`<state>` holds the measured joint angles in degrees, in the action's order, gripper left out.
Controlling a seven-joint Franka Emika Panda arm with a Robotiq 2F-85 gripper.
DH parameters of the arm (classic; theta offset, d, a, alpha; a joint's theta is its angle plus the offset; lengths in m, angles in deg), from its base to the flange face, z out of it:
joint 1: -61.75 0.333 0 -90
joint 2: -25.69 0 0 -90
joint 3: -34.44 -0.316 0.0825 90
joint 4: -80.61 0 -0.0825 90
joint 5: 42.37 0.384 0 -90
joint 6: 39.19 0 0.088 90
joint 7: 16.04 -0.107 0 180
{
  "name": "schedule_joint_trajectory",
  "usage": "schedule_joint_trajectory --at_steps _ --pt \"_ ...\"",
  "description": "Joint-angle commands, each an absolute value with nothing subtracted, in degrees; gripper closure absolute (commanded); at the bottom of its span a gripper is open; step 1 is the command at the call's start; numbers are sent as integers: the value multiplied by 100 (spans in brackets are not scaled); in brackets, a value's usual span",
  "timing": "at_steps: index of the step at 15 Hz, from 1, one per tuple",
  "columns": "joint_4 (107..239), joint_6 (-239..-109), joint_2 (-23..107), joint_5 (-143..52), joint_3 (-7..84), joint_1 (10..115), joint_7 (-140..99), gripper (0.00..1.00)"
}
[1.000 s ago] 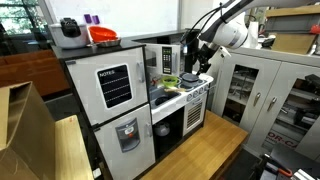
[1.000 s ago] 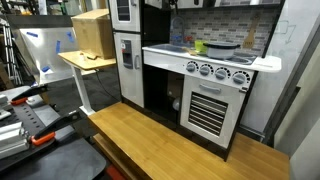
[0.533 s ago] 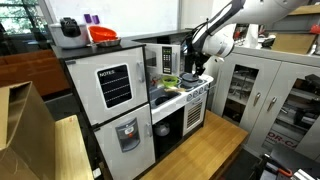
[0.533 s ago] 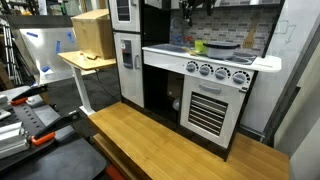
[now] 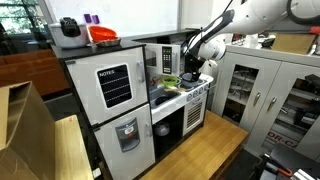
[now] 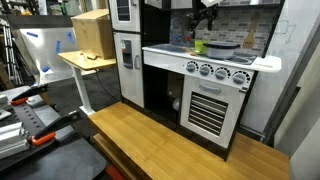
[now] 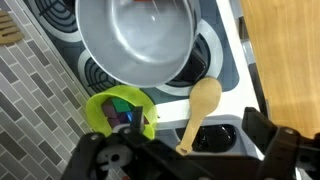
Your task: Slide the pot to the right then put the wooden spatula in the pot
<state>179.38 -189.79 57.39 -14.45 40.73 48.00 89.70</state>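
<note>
In the wrist view the silvery-grey pot (image 7: 135, 40) sits on the toy stove's burners at the top. The wooden spatula (image 7: 198, 110) lies below it on the white counter, its handle end over a small black sink. My gripper (image 7: 190, 150) is open and empty, hovering above the spatula's handle, with its fingers at either side of the lower frame. In the exterior views the gripper (image 5: 192, 68) (image 6: 203, 20) hangs above the stove top, where the pot (image 6: 222, 45) sits.
A green dish (image 7: 120, 112) holding coloured pieces sits beside the spatula; it also shows in both exterior views (image 6: 200, 46) (image 5: 171, 81). A grey brick backsplash (image 7: 35, 100) borders the stove. The toy kitchen (image 6: 215, 90) stands on a wooden surface (image 7: 285, 50).
The arm has swung in over the stove top and lowered; the gripper is now in view above the pot and dish. The objects have not moved.
</note>
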Motion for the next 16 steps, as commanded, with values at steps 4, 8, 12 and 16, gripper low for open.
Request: schedule_joint_trajectory --at_steps 4,8,12,16 --pt "17263 -17718 5960 -1762 3242 3938 9100 0" --pt "16976 -17198 6162 -1855 3238 3970 8991 0" --pt "16715 -17272 6405 -1894 3258 4023 8829 34" --pt "16394 -17364 6678 -2044 3279 4037 8585 63"
